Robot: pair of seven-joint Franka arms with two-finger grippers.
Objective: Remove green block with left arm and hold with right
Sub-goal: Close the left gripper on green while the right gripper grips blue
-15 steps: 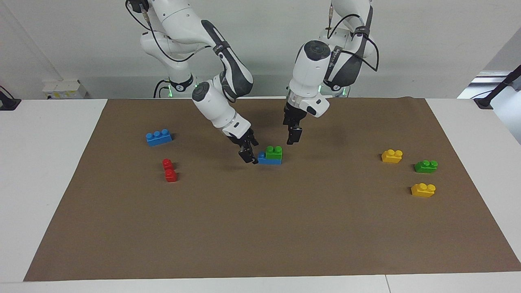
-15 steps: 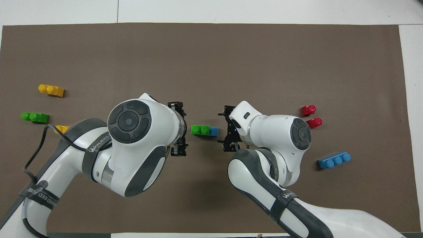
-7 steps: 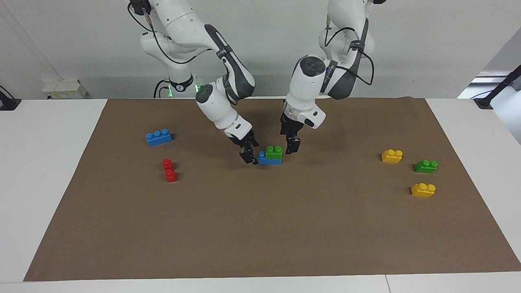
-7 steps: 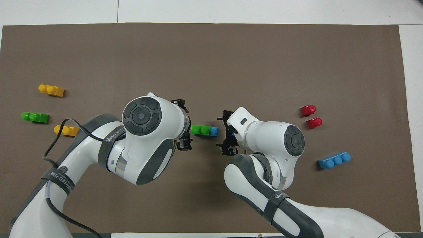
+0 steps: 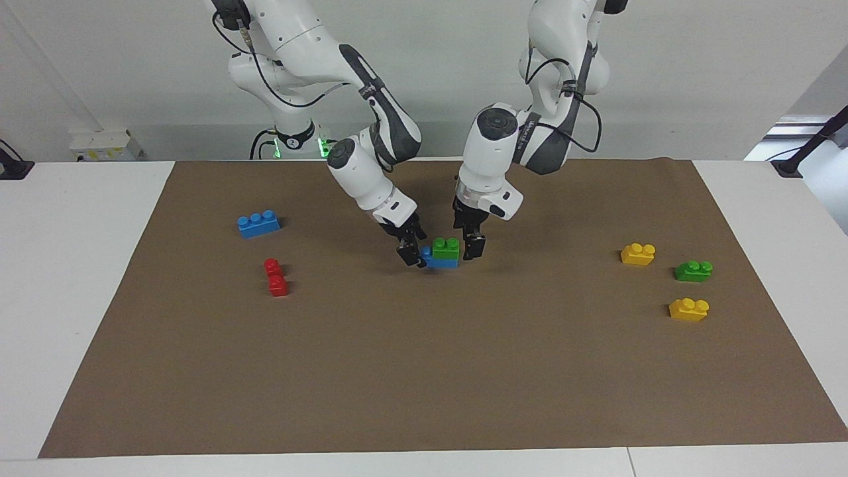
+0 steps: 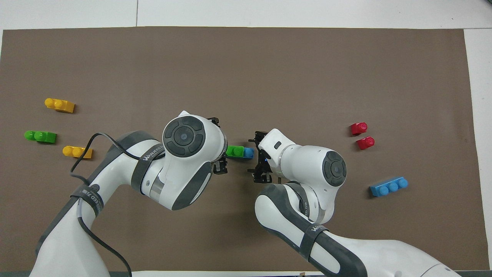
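On the brown mat's middle, the small bright green two-stud plastic brick still sits pressed onto a blue plastic brick; left gripper and right gripper flank that stack, jaws released, nothing grasped yet.

White table under brown mat bearing bricks

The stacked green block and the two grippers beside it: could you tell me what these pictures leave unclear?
- Overhead view: the left arm's wrist covers part of the green block and most of the left gripper.
- Facing view: whether the right gripper touches the blue brick is too small to tell.
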